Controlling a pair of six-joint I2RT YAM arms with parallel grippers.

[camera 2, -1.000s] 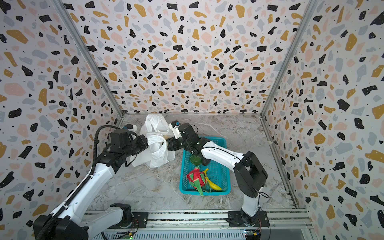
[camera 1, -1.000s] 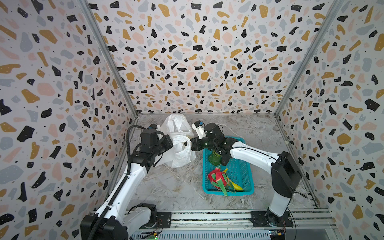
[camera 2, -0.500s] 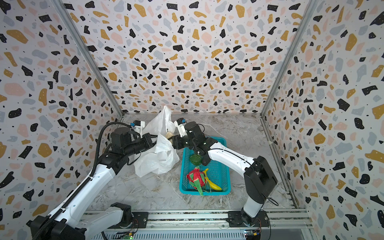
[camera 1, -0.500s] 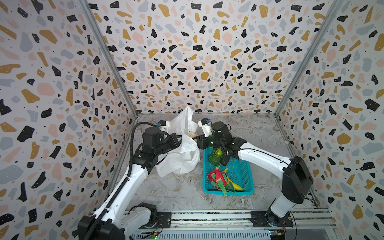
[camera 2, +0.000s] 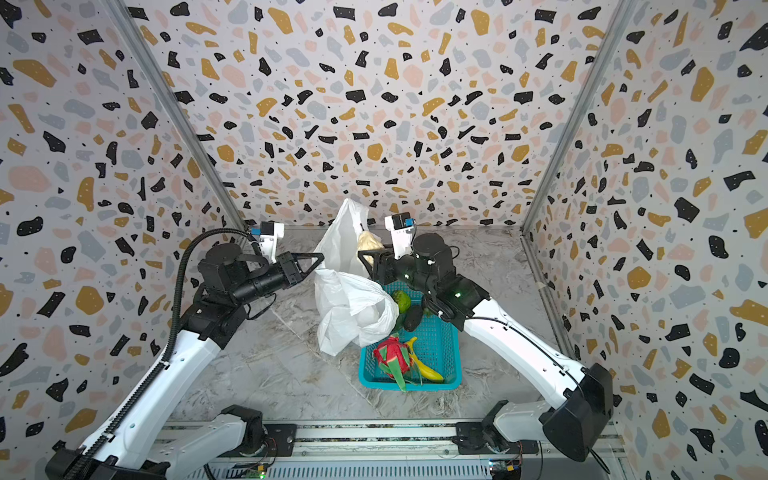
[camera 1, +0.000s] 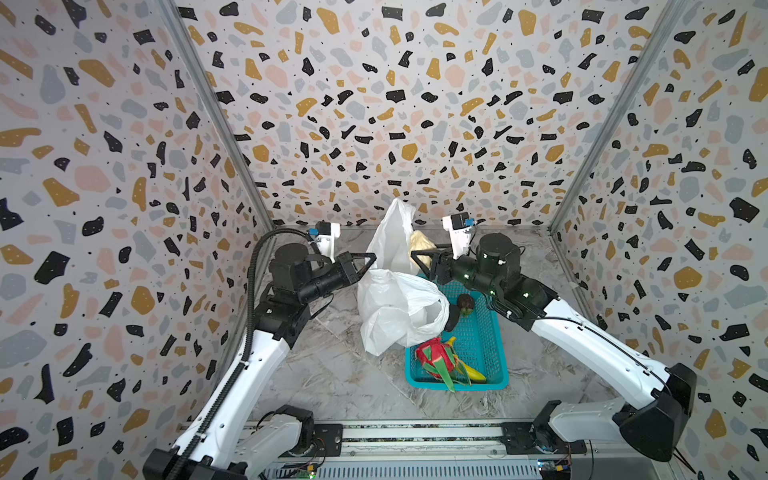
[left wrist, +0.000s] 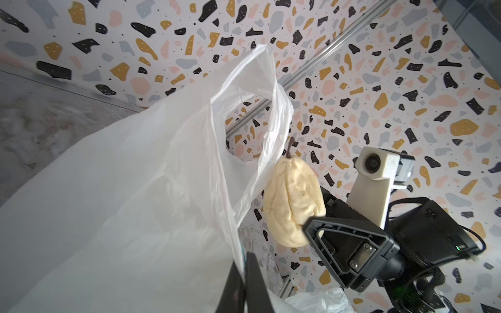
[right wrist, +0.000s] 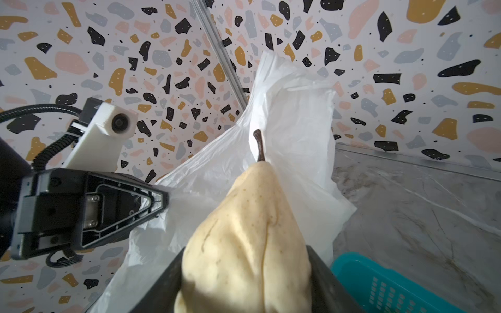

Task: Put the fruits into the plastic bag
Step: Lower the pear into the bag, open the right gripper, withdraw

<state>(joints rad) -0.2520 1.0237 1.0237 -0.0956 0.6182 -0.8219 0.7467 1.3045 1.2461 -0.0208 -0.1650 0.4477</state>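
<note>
The white plastic bag (camera 1: 395,307) hangs lifted, its lower part draped over the basket's corner. My left gripper (camera 1: 372,259) is shut on the bag's edge (left wrist: 233,244). My right gripper (camera 1: 419,257) is shut on a pale yellow pear (right wrist: 249,238), held stem-up beside the bag's raised handle loop (left wrist: 244,89). In the teal basket (camera 1: 457,384) lie a red dragon fruit (camera 1: 432,357), a banana (camera 1: 471,372) and a dark round fruit (camera 1: 465,303). A green fruit (camera 2: 401,300) shows next to the bag in a top view.
Terrazzo-patterned walls enclose the marble floor (camera 1: 332,374) on three sides. The basket stands right of centre, under my right arm (camera 1: 582,340). The arm bases sit on a rail (camera 1: 415,436) along the front edge.
Both grippers have risen. The left one has pulled the bag up and stretched it. The right one has carried the pear up beside the bag's handle.
</note>
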